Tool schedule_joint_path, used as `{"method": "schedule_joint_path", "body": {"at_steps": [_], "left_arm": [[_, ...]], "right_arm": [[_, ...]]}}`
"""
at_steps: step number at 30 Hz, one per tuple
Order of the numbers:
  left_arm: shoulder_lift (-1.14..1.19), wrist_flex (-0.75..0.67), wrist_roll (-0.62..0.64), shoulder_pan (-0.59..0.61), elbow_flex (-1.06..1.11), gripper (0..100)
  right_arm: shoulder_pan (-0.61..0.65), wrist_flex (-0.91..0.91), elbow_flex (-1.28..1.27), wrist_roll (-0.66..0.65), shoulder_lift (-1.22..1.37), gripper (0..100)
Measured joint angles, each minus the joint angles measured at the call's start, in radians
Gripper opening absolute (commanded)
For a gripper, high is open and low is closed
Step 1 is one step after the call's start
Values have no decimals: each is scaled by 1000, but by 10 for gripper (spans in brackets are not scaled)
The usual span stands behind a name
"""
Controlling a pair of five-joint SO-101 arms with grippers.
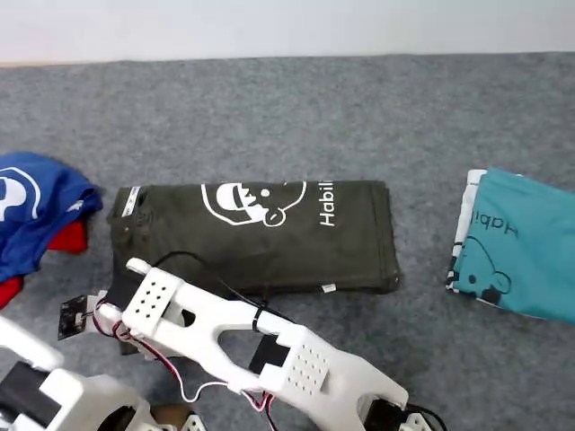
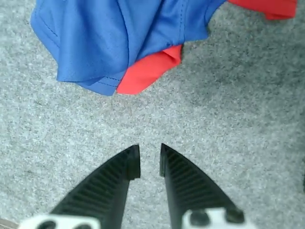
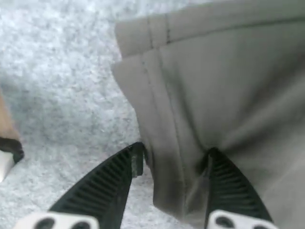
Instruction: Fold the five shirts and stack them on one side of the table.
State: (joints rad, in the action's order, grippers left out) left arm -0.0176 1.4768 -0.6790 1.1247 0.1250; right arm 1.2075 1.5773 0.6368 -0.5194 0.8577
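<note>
The grey fuzzy table (image 1: 287,108) is the biggest thing, and it lies under both grippers. The dark green shirt (image 1: 260,238) comes next. It is folded into a long flat shape with a white drawing on top, and it lies in the middle of the table. The right gripper (image 3: 174,157) is at one near corner of it. Its two black fingers (image 3: 109,186) sit on each side of the shirt's hemmed edge. A bunch of the cloth is between them, not yet pinched, and this gripper is closing on the green shirt. The white right arm (image 1: 269,346) stretches across the near side of the table.

The teal shirt (image 1: 526,247) is folded too. It lies well apart from the right gripper, past the far end of the green shirt. A strip of white cloth (image 1: 466,220) peeks out from under the teal shirt, on the side nearer that gripper.

The blue shirt (image 2: 105,38) is not folded. It lies in a loose heap just ahead of the left gripper (image 2: 150,162), not touching it. The red shirt (image 2: 147,71) is tucked under the blue one, and a red corner pokes out toward the left gripper. That gripper hangs over bare table. Its fingers (image 2: 114,181) are close together with a thin gap, and nothing is in them.
</note>
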Motion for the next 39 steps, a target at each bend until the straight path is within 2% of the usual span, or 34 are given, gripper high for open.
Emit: {"method": "schedule_joint_path", "body": {"at_steps": [6, 19, 25, 32, 39], "left_arm": [[0, 0, -3, 0, 0, 81], [0, 0, -3, 0, 0, 81], [0, 0, -3, 0, 0, 81], [0, 0, -3, 0, 0, 81], [0, 0, -2, -34, 0, 80]], "right_arm": [[-11, -2, 83, 0, 44, 6], [-40, 31, 163, 0, 94, 10], [-52, 112, 284, 0, 121, 10], [-150, 138, 443, -2, 130, 10], [-261, 68, 454, -2, 130, 10]]}}
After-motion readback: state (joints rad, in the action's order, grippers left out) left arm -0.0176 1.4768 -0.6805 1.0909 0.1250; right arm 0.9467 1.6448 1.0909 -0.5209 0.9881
